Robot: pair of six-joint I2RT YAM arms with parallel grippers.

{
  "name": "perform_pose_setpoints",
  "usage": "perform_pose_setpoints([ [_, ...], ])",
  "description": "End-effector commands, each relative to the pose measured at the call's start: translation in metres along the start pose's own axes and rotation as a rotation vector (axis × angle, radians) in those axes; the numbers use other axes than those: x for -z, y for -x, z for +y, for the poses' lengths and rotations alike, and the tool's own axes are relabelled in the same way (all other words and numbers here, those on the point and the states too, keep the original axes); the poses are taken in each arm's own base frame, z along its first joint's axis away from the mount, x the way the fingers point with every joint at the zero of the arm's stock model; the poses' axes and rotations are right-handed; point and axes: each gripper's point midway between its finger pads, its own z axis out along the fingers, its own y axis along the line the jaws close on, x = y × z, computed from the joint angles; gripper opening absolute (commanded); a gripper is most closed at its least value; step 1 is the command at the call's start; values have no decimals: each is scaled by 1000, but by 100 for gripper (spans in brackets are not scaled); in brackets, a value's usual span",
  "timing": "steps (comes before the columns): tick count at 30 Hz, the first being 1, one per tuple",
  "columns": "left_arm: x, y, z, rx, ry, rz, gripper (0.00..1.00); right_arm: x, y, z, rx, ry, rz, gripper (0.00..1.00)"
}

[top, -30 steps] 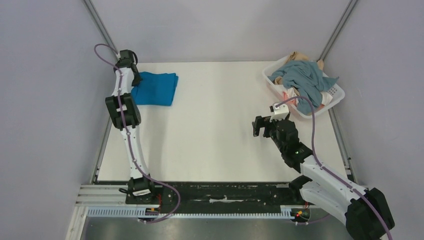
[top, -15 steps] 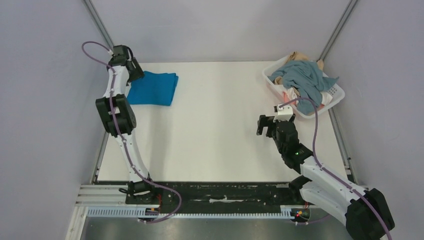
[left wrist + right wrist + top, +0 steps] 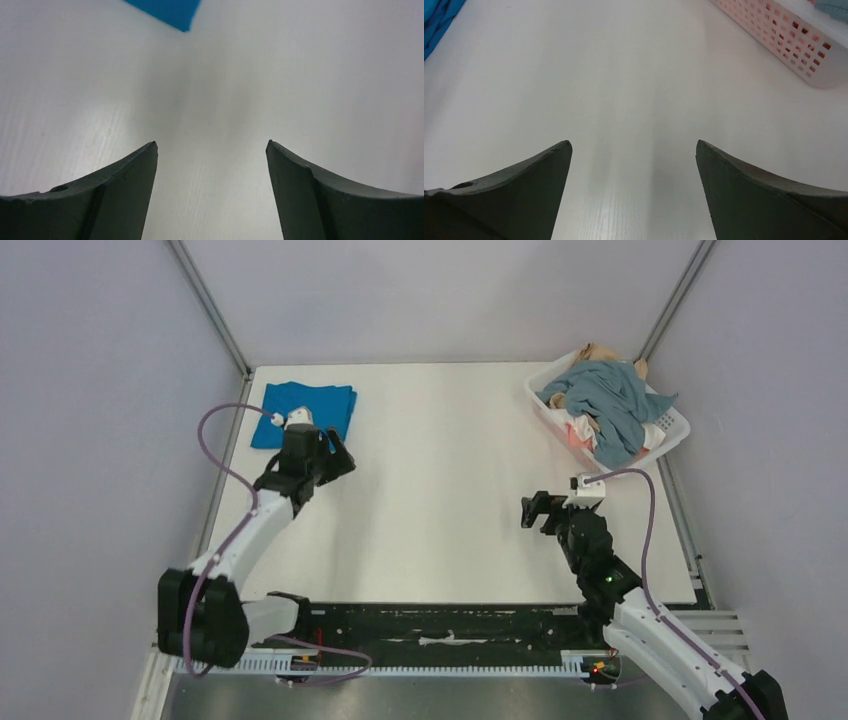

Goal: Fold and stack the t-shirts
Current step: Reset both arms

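Note:
A bright blue t-shirt (image 3: pixel 305 410) lies folded at the table's far left; its corner (image 3: pixel 167 10) shows at the top of the left wrist view. My left gripper (image 3: pixel 337 463) (image 3: pixel 211 145) hovers open just right of and nearer than it, over bare table, holding nothing. A grey-blue t-shirt (image 3: pixel 608 400) is heaped with tan (image 3: pixel 598 352), peach-pink (image 3: pixel 577 434) and white (image 3: pixel 657 435) cloth in the basket. Open and empty, my right gripper (image 3: pixel 535 512) (image 3: pixel 634 143) sits over bare table in front of the basket.
The white slotted basket (image 3: pixel 553 418) (image 3: pixel 784 35) stands at the far right corner, against the frame post. Grey walls close in the table on three sides. The arms' bases and a black rail run along the near edge.
My left gripper opened, let go of the blue t-shirt and swung from its far-left corner back toward the near right. The right arm drew back slightly toward the near edge.

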Motion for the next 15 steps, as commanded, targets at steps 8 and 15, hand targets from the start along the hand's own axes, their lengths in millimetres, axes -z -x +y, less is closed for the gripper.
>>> perform_pose_setpoints([
  [8, 83, -67, -31, -38, -269, -155, 86, 10, -29, -29, -93, -118, 7, 98],
  [15, 92, -73, -38, -74, -358, -163, 86, 8, -34, -25, -85, -96, 20, 98],
])
